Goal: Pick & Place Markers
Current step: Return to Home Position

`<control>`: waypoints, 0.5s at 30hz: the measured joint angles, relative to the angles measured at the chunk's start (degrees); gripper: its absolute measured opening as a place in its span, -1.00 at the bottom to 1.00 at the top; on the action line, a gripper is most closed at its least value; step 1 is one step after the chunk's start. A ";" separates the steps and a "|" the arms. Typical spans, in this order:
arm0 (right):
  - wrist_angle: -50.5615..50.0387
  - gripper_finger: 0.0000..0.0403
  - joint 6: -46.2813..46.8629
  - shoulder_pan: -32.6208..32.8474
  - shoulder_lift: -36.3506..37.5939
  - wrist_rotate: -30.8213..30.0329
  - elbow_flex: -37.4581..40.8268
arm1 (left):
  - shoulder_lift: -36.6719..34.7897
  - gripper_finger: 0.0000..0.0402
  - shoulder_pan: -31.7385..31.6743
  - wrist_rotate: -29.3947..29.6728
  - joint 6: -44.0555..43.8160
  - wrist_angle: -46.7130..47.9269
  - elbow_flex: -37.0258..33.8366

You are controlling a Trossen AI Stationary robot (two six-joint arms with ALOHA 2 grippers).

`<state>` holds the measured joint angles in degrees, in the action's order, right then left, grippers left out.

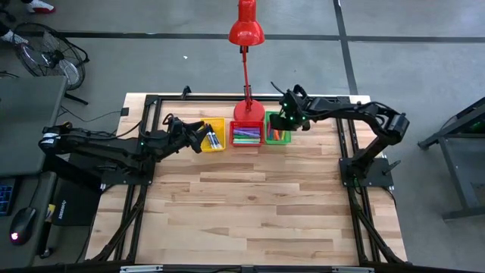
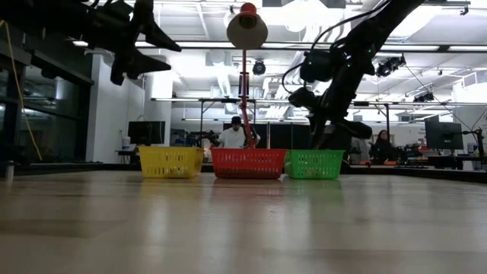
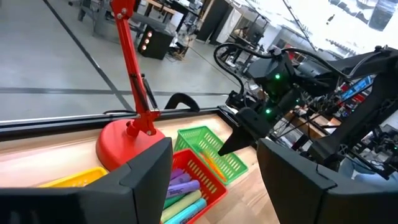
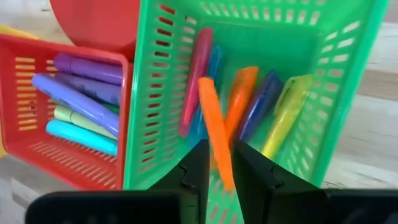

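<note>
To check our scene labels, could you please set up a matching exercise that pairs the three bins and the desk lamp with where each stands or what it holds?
Column A
1. yellow bin
2. red bin
3. green bin
4. red desk lamp

Column B
a. under the right arm, holds orange markers
b. base stands just behind the middle bin
c. beside the left jaws, which are open
d. middle of the row, holds violet highlighters

Pairs: 1-c, 2-d, 3-a, 4-b
</note>
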<state>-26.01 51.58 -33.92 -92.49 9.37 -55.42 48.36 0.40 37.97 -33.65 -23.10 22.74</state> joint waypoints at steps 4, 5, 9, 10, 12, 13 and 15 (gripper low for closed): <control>0.14 -0.79 -0.57 0.29 0.02 -0.55 0.00 | 0.02 0.16 -0.01 0.43 -0.04 0.38 0.00; 0.14 -0.80 -0.90 0.29 0.00 -0.83 0.00 | 0.02 0.16 -0.02 0.46 -0.07 0.55 0.00; 0.25 -0.79 -4.37 -0.19 0.02 -0.71 0.00 | 0.02 0.16 -0.01 0.55 -0.28 0.64 0.00; 0.25 -0.78 -5.81 -0.33 0.02 -0.13 0.00 | 0.02 0.16 0.00 0.54 -0.28 0.71 0.00; 0.25 -0.74 -9.46 -0.62 0.19 1.02 0.00 | 0.02 0.15 0.00 0.51 -0.28 1.18 0.00; 0.23 -0.73 -11.46 -0.60 0.48 1.11 0.00 | 0.02 0.16 -0.01 0.23 -0.27 1.69 0.00; 0.15 -0.70 -15.54 -0.53 1.46 1.22 0.00 | 0.02 0.15 -0.02 -0.94 -0.28 3.13 0.02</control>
<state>-25.86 36.04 -34.45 -91.03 10.59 -55.42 48.38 0.38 37.04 -33.93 -19.97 22.76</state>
